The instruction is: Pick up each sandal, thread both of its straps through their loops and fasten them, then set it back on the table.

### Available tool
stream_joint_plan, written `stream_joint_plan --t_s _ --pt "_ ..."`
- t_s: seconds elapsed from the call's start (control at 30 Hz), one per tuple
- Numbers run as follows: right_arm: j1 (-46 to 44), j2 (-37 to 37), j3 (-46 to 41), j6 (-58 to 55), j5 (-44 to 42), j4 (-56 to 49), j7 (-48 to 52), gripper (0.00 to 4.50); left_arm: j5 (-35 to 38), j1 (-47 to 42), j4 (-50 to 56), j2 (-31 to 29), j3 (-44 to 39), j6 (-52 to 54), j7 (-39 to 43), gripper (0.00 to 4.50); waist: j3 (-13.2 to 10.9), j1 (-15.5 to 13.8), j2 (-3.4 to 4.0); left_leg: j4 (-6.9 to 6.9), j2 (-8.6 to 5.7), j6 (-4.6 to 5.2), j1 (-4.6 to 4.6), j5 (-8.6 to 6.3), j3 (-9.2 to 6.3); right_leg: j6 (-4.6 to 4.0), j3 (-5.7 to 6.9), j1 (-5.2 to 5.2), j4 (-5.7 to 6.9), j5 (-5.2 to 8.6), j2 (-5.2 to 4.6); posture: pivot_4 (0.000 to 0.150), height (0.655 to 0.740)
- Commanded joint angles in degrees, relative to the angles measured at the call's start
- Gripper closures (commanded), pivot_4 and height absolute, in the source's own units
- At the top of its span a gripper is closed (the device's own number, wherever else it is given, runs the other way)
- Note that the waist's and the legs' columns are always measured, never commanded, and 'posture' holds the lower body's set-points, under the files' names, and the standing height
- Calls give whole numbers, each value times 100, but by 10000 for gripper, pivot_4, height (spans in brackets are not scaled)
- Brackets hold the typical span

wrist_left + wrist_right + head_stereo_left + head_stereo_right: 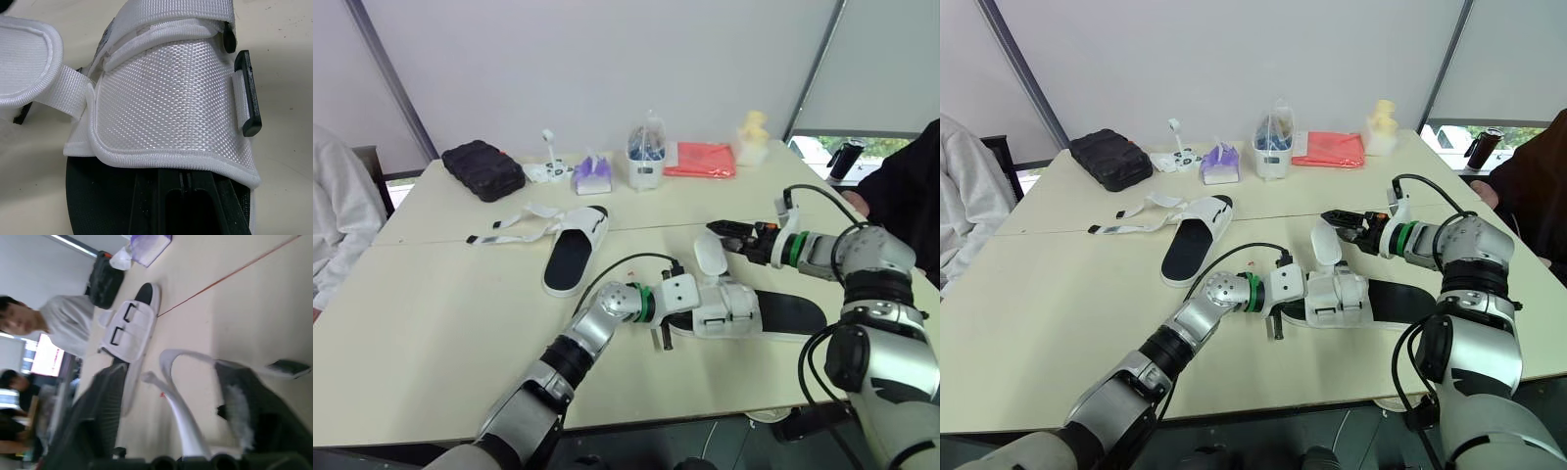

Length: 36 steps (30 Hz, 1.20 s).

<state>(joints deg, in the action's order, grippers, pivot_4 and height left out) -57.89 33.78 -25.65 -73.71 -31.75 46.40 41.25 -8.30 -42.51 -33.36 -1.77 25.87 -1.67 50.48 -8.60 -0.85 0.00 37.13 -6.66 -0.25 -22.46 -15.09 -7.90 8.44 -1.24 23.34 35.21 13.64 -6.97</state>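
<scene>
Cream table (431,333), 4 o'clock: sandal (729,308), one strap (709,253) raised and unthreaded. We log the right gripper (722,230) parted around that strap. The left gripper (677,315) is at the toe end; its grip we cannot tell. Step, we judge: threading. Next: pinch the strap tip and aim for the black loop (247,95). 10 o'clock: second sandal (576,250), straps loose.

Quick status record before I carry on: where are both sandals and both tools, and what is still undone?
near sandal: lying on the table, with one strap standing up loose
far sandal: on the table, its straps spread out unfastened
left tool: at the near sandal's white upper
right tool: open, at the tip of the loose strap
undone: neither sandal looks fully fastened; the far sandal is untouched
</scene>
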Motion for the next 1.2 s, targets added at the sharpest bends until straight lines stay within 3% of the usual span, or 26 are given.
stream_joint_plan --t_s 0.03,0.6,1.2 --pt "-225 240 10 -185 -169 -72 167 15610 -217 290 -271 -65 316 231 174 45000 0 10 0 -1 0 0 0 0 0 0 0 1 0 0 0 1500 7400" --pt "-722 342 758 -316 -16 743 829 15610 -199 411 -153 -135 257 295 59 45000 0 16 1 -1 4 1 0 -1 7 0 0 3 0 0 2 1500 7400" --pt "-1345 -614 572 917 352 2081 208 15610 -254 439 -109 -135 235 273 -152 45000 1 20 1 -1 7 0 2 0 7 0 -1 5 3 0 5 1500 7400"
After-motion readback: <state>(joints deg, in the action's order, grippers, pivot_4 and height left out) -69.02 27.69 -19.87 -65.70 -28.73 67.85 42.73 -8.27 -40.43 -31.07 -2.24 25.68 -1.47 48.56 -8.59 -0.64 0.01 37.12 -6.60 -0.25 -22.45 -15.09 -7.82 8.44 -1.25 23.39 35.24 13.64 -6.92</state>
